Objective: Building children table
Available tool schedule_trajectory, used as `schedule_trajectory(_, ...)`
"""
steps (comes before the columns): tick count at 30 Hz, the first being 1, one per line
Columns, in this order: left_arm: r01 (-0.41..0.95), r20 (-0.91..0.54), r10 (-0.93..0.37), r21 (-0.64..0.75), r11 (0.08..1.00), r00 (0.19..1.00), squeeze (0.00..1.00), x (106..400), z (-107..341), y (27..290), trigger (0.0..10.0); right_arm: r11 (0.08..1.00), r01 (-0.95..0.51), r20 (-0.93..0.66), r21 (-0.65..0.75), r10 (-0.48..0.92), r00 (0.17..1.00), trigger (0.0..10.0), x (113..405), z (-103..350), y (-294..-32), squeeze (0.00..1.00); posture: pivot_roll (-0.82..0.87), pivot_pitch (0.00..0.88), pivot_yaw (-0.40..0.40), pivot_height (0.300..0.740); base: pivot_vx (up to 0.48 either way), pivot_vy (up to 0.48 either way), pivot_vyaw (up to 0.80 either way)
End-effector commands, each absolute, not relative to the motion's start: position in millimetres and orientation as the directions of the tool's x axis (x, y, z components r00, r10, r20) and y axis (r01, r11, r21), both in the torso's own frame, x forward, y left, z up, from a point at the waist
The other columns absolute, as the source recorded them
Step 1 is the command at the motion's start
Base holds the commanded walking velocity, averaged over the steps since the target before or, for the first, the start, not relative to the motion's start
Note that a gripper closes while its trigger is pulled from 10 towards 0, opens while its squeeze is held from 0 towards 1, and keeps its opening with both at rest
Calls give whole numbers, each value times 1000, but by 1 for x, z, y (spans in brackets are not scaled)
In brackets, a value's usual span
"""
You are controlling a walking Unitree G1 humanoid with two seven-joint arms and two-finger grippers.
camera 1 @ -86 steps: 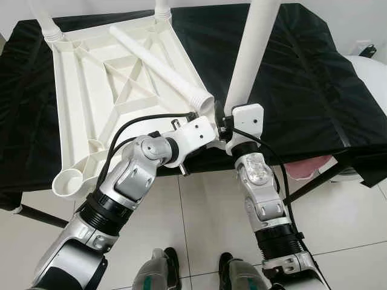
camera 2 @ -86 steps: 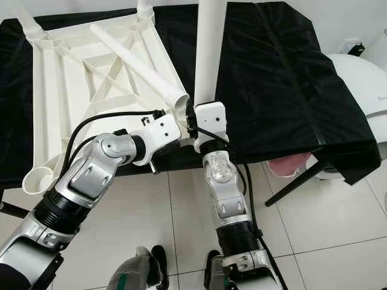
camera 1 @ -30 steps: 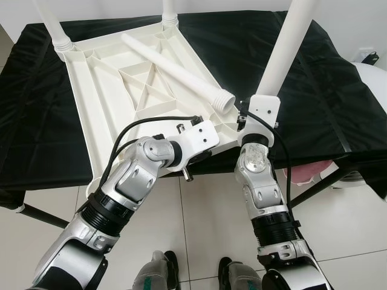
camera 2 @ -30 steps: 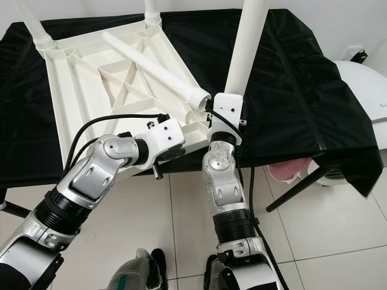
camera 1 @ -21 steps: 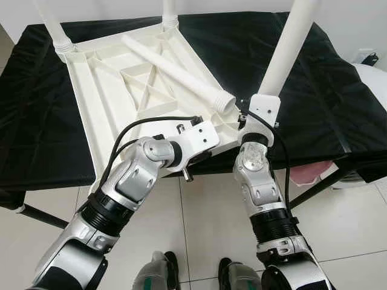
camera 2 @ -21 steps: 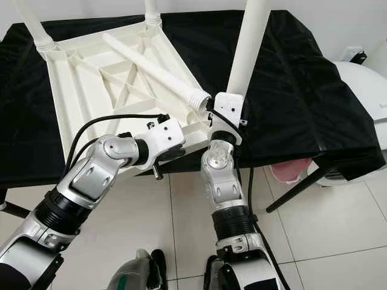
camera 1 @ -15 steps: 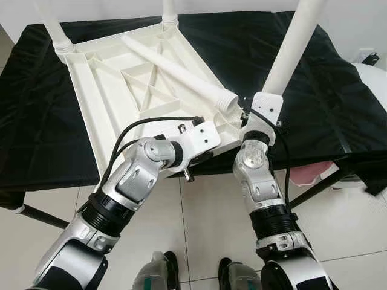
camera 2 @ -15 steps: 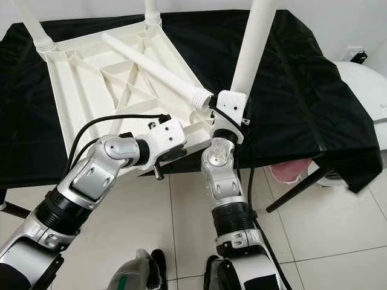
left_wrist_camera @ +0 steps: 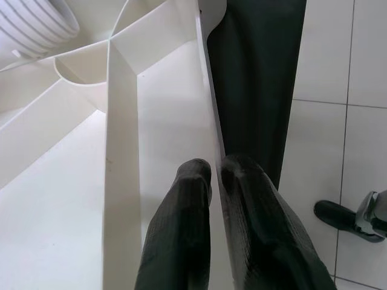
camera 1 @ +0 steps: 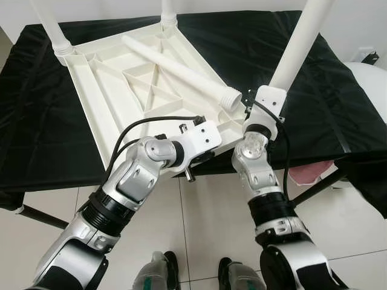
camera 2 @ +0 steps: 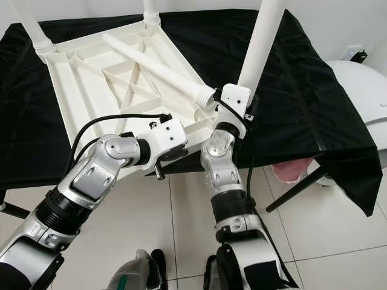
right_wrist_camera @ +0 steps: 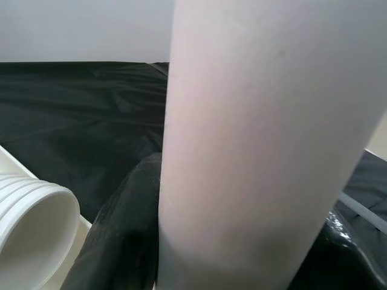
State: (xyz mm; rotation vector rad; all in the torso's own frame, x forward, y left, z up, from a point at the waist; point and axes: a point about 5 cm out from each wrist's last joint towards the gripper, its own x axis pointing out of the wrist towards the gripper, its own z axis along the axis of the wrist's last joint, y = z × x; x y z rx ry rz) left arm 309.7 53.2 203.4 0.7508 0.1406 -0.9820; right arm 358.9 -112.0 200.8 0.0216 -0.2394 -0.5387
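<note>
- The white plastic tabletop [camera 1: 139, 90] lies upside down on a table draped in black cloth [camera 1: 338, 90], its underside a grid of moulded ribs with a round socket at each corner.
- Two smooth white legs [camera 1: 51, 24] stand upright in the far corner sockets; a third, loose leg [camera 1: 181, 72] lies slantwise across the ribs, its threaded open end near the right near corner.
- The left wrist view shows what the head views hide: the left gripper [left_wrist_camera: 214, 175] has its two ribbed black fingers [left_wrist_camera: 181, 241] pinched together on the thin near edge wall of the tabletop, with black cloth, floor tiles and a dark shoe [left_wrist_camera: 338, 214] beyond.
- The right wrist view shows the right gripper [right_wrist_camera: 236, 254] clamped around a fourth leg [camera 2: 260, 42], a matte white tube, a black finger [right_wrist_camera: 115, 241] on one side, the loose leg's threaded mouth beside it.
- The head views show the held leg tilted, its base just beside the near right corner.
- Compared with about three seconds ago, the tabletop sits turned and the held leg leans more rightward.
</note>
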Motion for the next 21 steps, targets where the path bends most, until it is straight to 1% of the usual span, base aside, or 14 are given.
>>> schedule_trajectory(1, 787, -443, -679, 512, 344, 585, 0, 311, 203, 59, 10000, 777, 629, 26, -35, -629, 777, 10000, 352, 149, -145, 0, -99, 215, 22, 740, 0, 0, 0)
schedule_trajectory(16, 792, -439, -688, 503, 346, 578, 0, 309, 202, 55, 10000, 792, 609, 47, -47, -607, 793, 10000, 356, 149, -143, 0, -103, 207, 15, 740, 0, 0, 0)
schedule_trajectory(17, 795, -438, -690, 496, 348, 576, 345, 309, 202, 55, 10000, 793, 608, 50, -48, -606, 794, 10000, 357, 149, -144, 0, -106, 203, 11, 740, 0, 0, 0)
schedule_trajectory(20, 797, -438, -692, 492, 350, 574, 345, 308, 202, 55, 10000, 793, 607, 52, -47, -605, 795, 10000, 357, 150, -144, 0, -106, 203, 11, 740, 0, 0, 0)
schedule_trajectory(21, 800, -437, -695, 484, 354, 572, 1000, 308, 202, 55, 10000, 793, 607, 52, -47, -605, 794, 10000, 357, 150, -144, 0, -106, 203, 11, 740, 0, 0, 0)
